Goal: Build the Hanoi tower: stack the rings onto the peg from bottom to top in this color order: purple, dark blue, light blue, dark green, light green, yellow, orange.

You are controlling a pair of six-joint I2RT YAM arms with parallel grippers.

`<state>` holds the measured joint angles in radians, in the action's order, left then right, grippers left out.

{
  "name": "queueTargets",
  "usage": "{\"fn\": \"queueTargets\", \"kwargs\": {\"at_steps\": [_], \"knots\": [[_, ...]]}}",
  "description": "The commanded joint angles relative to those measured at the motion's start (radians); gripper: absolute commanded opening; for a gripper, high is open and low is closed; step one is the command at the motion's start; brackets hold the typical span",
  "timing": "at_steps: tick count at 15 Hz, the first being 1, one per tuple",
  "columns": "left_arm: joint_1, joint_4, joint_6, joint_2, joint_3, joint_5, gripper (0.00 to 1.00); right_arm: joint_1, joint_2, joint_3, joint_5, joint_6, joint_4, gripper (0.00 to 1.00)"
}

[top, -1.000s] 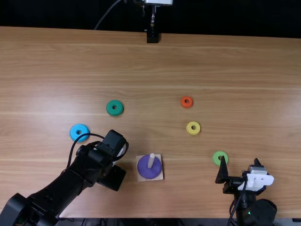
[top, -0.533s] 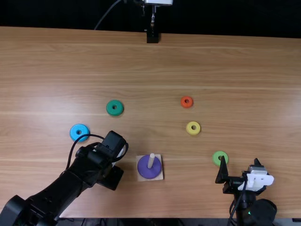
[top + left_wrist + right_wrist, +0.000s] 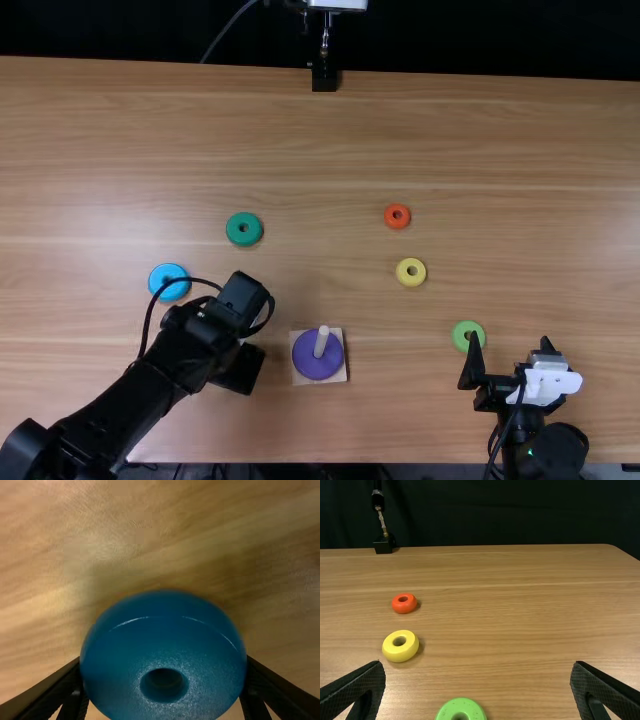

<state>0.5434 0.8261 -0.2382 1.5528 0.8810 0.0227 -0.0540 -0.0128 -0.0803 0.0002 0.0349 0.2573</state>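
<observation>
Left gripper (image 3: 243, 310) is left of the wooden base (image 3: 335, 377), fingertips hidden from above. In the left wrist view, left gripper (image 3: 163, 674) is shut on the dark blue ring (image 3: 163, 637), hole visible, held above the table. Purple ring (image 3: 311, 362) lies around the peg (image 3: 321, 342) on the base. Light blue ring (image 3: 178, 291) and dark green ring (image 3: 244, 217) lie farther left; orange ring (image 3: 390, 223), yellow ring (image 3: 403, 279) and light green ring (image 3: 460, 330) lie to the right. Right gripper (image 3: 510, 345) stands open beside the light green ring; likewise right gripper (image 3: 478, 672), empty between its fingers.
A black stand (image 3: 324, 78) is at the table's far edge. The left arm (image 3: 130, 405) crosses the near left of the table (image 3: 320, 130), its cable looping close to the light blue ring.
The left gripper has shifted slightly away from the table's near edge, with its wrist tilting a little. The right arm and the rings on the table have kept still.
</observation>
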Motion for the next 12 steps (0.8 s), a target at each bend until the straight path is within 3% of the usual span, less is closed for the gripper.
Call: {"fn": "queueTargets", "kwargs": {"at_steps": [1, 3, 7, 12], "knots": [[0.013, 0.059, -0.038, -0.033, 0.11, 0.009, 0.03, 0.008, 0.013, 0.063, 0.029, -0.005, 0.06, 1.0], [0.013, 0.219, -0.04, -0.031, 0.24, 0.007, 0.03, 0.008, 0.013, 0.063, 0.031, -0.005, 0.06, 1.0], [0.023, 0.472, -0.126, -0.02, 0.515, -0.001, 0.03, 0.008, 0.013, 0.063, 0.029, -0.005, 0.06, 1.0], [0.081, 0.591, -0.237, 0.03, 0.74, -0.002, 0.03, 0.008, 0.013, 0.063, 0.029, -0.005, 0.06, 1.0]]}}
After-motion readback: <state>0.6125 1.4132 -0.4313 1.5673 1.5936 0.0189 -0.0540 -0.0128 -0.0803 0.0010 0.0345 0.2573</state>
